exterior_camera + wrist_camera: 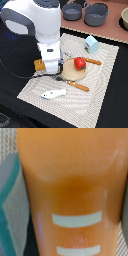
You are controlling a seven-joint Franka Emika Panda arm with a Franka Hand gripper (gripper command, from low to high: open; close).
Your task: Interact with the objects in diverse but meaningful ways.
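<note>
The orange-yellow bread-like block (70,183) fills almost the whole wrist view, very close to the camera, with two white bars on its face. In the exterior view only a corner of the block (38,64) shows, beside the white hand of my gripper (50,70), which hangs low over the mat; its fingers are hidden. The red tomato (79,63) rests on a round wooden board (71,73) just to the exterior view's right of the hand. The pale blue carton (91,44) stands farther back. Near the mat's front edge lies the white-and-blue fish (53,93).
A striped placemat (100,85) lies on a dark table. Two orange-handled sticks (93,61) (78,86) lie beside the board. Two grey pots (72,11) (96,14) and a bowl (124,19) stand at the back.
</note>
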